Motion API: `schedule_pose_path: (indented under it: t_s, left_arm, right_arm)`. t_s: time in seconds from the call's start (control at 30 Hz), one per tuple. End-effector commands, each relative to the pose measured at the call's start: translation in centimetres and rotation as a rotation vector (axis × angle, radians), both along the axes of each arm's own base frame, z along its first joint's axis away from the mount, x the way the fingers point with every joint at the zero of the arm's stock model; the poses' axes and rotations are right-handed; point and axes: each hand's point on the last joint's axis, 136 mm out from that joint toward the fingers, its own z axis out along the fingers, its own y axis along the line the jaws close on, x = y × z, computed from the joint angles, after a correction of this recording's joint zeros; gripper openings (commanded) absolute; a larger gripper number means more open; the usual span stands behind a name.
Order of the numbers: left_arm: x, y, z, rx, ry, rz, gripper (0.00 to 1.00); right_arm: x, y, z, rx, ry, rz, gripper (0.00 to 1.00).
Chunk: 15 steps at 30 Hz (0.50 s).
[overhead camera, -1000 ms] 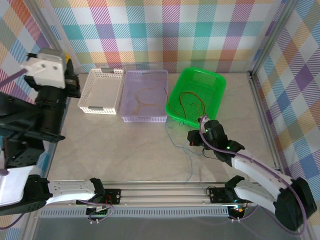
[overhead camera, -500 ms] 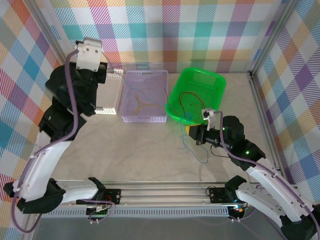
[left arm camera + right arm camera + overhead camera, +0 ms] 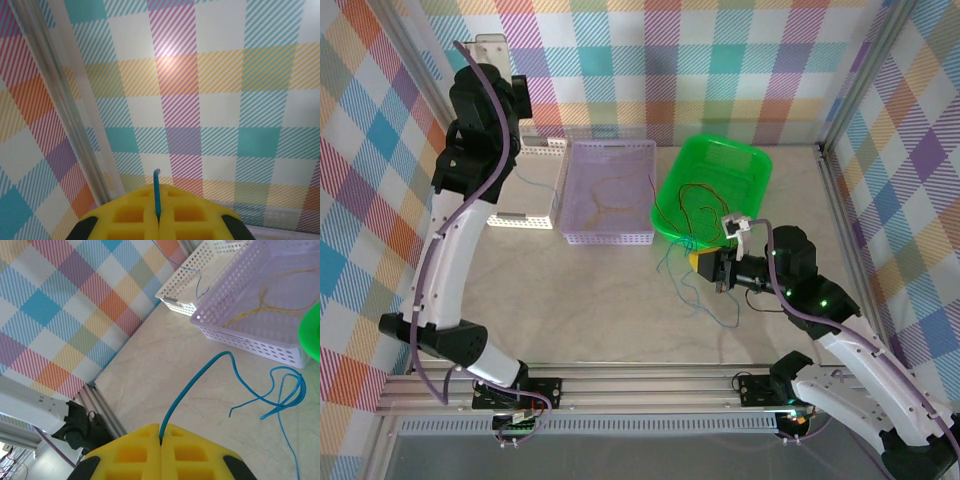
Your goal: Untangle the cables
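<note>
Right wrist: pinching blue cable with right claw beside green basket's near rim, likely to tease it from the tangle; pinching another blue strand with left claw, high over counter's far-left corner.

No legible text, label, brand, number or sign was noted. Checked: plaid walls, white basket, purple basket, green basket, tabletop. No markings could be resolved.

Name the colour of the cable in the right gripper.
The cable in the right gripper is blue; right wrist view shows it best.
</note>
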Motion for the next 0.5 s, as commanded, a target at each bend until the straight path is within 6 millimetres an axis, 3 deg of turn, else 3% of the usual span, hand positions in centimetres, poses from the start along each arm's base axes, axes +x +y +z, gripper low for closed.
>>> schedule_pose_path:
  t_s: [0.0, 0.23, 0.47]
  left_arm:
    - [1.4, 2.0, 0.6, -0.101, -0.041, 0.017, 0.0]
    - [5.1, 4.8, -1.8, -0.166, -0.002, 0.068, 0.0]
    - [7.2, 8.8, -3.7, -0.19, 0.006, 0.183, 0.0]
  right_arm:
    - [-0.7, 0.5, 2.0, 0.025, -0.039, 0.063, 0.0]
    - [-0.5, 1.8, 1.9, 0.014, -0.023, 0.118, 0.0]
    - [0.4, 2.5, 0.9, -0.034, -0.006, 0.139, 0.0]
